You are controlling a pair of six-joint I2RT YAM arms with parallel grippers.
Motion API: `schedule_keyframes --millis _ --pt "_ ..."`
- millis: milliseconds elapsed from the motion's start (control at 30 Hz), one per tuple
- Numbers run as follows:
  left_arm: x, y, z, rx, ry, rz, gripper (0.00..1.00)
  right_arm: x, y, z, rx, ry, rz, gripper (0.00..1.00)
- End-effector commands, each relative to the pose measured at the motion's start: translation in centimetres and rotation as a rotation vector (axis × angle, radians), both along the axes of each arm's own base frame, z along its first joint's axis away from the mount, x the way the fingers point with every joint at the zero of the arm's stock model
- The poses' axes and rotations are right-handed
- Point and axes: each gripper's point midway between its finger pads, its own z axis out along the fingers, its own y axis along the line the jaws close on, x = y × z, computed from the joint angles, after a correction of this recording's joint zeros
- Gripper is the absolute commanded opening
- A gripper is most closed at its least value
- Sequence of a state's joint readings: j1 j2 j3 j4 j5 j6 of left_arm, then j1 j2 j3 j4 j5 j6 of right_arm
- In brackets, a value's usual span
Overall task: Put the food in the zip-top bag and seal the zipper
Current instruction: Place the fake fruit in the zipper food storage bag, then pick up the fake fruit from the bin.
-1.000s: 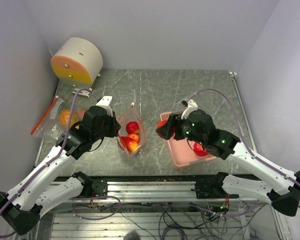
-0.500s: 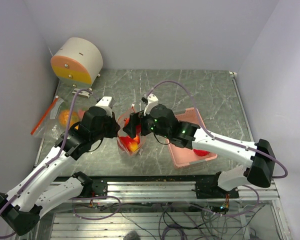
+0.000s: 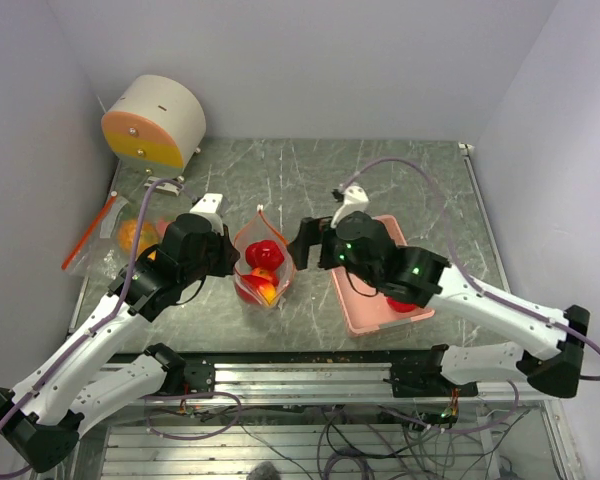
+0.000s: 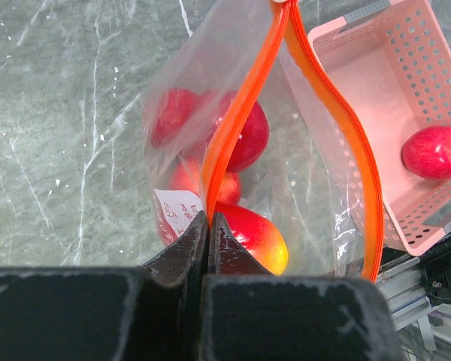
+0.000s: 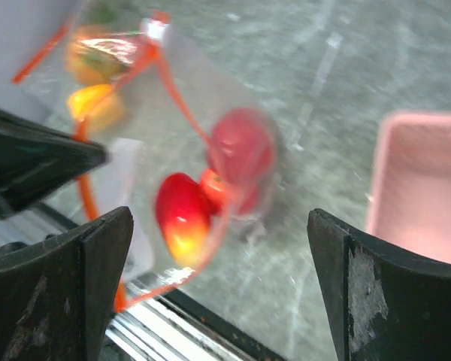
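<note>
The clear zip-top bag (image 3: 263, 268) with an orange zipper (image 4: 233, 128) stands open at mid-table. My left gripper (image 4: 208, 222) is shut on its near zipper rim and holds the mouth up. Inside lie several pieces of food: a red apple (image 4: 244, 135) on top and a red-and-yellow fruit (image 4: 259, 241) below. My right gripper (image 3: 302, 243) hangs open and empty just right of the bag, its fingers (image 5: 98, 286) wide apart. One more red apple (image 4: 434, 150) lies in the pink basket (image 3: 365, 305).
A second clear bag (image 3: 120, 238) holding an orange fruit (image 5: 98, 53) lies at the left edge of the table. A round cream-and-orange drum (image 3: 155, 120) stands at the back left. The metal rail (image 3: 300, 375) runs along the near edge.
My right gripper came over the bag's mouth with a red fruit, opened wide, and has drawn back to the right, empty. A red fruit now lies on top in the bag. Left gripper unmoved.
</note>
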State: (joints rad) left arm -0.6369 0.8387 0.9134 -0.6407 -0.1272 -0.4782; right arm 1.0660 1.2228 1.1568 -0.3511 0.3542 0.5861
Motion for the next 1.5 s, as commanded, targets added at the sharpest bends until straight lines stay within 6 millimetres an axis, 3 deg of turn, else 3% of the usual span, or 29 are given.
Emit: schedule_keyframes --millis 0,100,167,267,367,533,800,1133,1200,1367,1467 --pt "0.1 -0.3 1.1 -0.023 -0.037 -0.016 0.07 -1.2 -10.5 -7.5 -0.277 0.202 -0.354 1.0" --pt "0.1 -0.7 1.2 -0.033 -0.043 -0.037 0.07 -3.0 -16.5 -12.5 -0.374 0.351 -0.484 1.0" --pt "0.1 -1.0 1.3 -0.042 -0.045 -0.052 0.07 -3.8 -19.3 -14.3 -0.358 0.428 -0.559 1.0" --pt "0.1 -1.2 1.5 -0.044 -0.052 -0.068 0.07 -4.2 -22.7 -15.5 -0.342 0.459 -0.673 1.0" --pt "0.0 -1.5 1.9 -0.055 -0.068 -0.087 0.07 -4.5 -24.2 -16.0 -0.366 0.473 -0.735 1.0" --pt "-0.3 -1.9 2.6 -0.072 -0.097 -0.123 0.07 -4.6 -24.5 -18.7 -0.448 0.55 -0.759 1.0" --pt "-0.8 -1.7 2.9 -0.076 -0.124 -0.149 0.07 -3.7 -25.9 -20.3 -0.512 0.549 -0.896 1.0" --pt "-0.9 -1.5 1.6 -0.042 -0.11 -0.161 0.07 -2.8 -26.0 -24.8 -0.625 0.594 -0.904 1.0" --pt "-0.8 -1.6 1.5 -0.037 -0.107 -0.162 0.07 -2.6 -25.9 -24.7 -0.607 0.581 -0.914 0.96" --pt "-0.6 -1.7 1.5 -0.044 -0.103 -0.155 0.07 -1.2 -24.9 -22.7 -0.556 0.52 -0.865 0.71" --pt "-0.5 -1.9 1.5 -0.055 -0.1 -0.148 0.07 0.0 -22.2 -20.1 -0.481 0.453 -0.755 0.67"
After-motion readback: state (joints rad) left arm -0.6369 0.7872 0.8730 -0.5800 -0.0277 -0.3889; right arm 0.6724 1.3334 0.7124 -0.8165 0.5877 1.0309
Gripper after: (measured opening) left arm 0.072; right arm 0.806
